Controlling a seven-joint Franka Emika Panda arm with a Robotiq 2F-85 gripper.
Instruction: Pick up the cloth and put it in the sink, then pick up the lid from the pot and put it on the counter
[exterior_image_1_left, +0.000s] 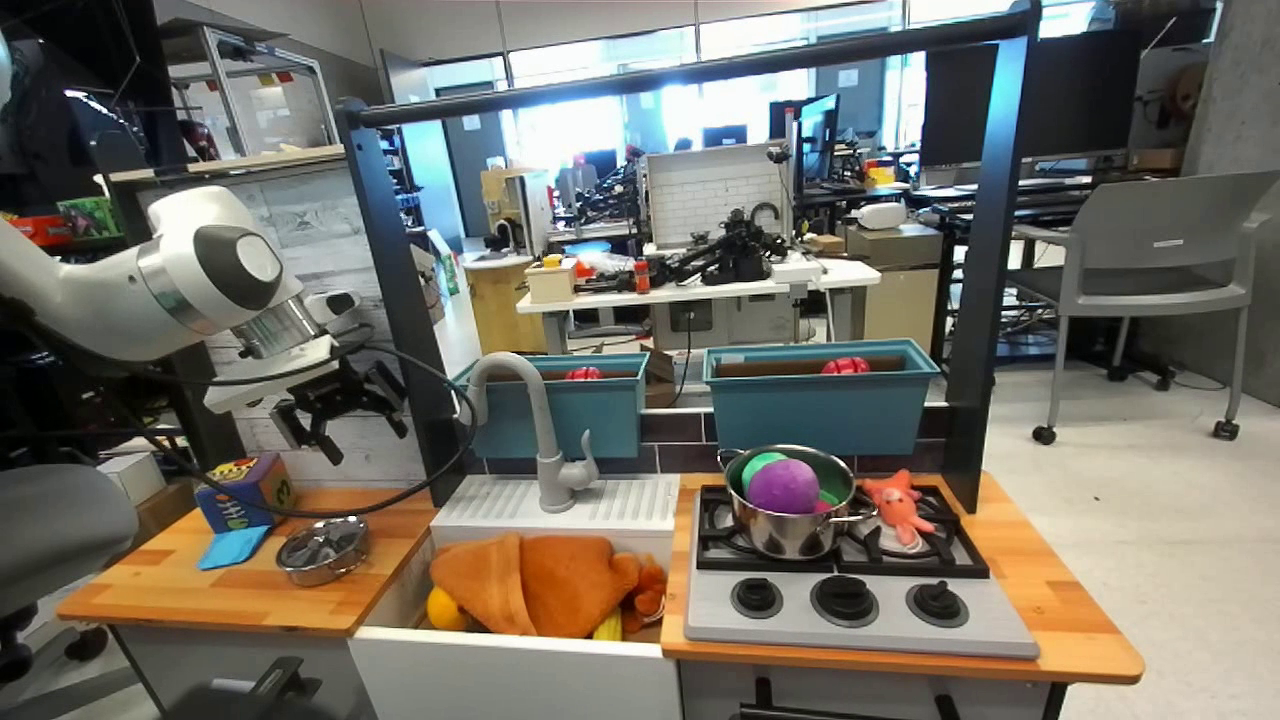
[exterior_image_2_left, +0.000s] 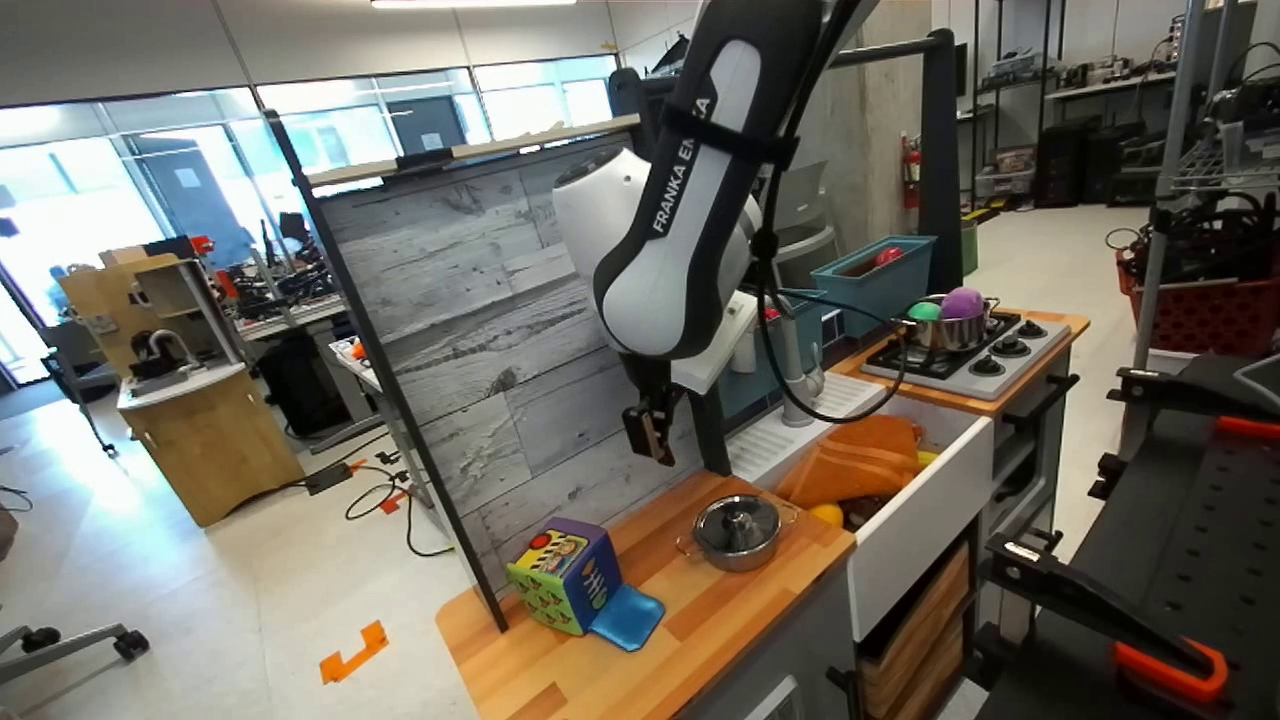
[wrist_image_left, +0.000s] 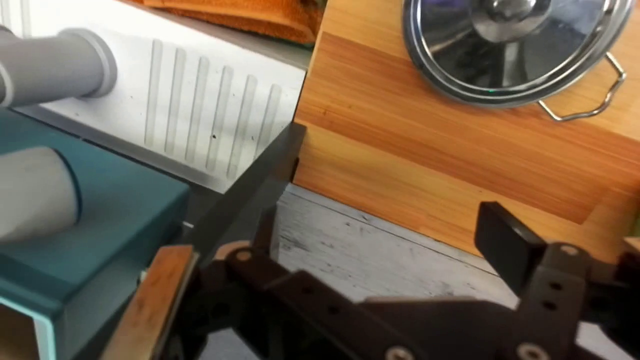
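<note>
An orange cloth (exterior_image_1_left: 570, 585) lies in the white sink (exterior_image_1_left: 520, 680), over other toys; it also shows in an exterior view (exterior_image_2_left: 850, 465) and at the top of the wrist view (wrist_image_left: 240, 15). A glass and metal lid (exterior_image_2_left: 738, 520) sits on a small steel pot (exterior_image_2_left: 740, 562) on the left wooden counter (exterior_image_2_left: 700, 625). The lid also shows in an exterior view (exterior_image_1_left: 322, 542) and at the top right of the wrist view (wrist_image_left: 505, 45). My gripper (exterior_image_1_left: 362, 430) is open and empty, held above the back of this counter, apart from the lid; its fingers are spread in the wrist view (wrist_image_left: 382, 220).
A toy cube (exterior_image_2_left: 570, 580) and a blue flap (exterior_image_2_left: 628, 617) lie beside the small pot. A grey faucet (exterior_image_1_left: 545, 430), teal planters (exterior_image_1_left: 815, 410) and a dark post (exterior_image_1_left: 400, 300) stand behind. A pot (exterior_image_1_left: 790, 535) with balls and an orange plush (exterior_image_1_left: 900, 505) are on the stove.
</note>
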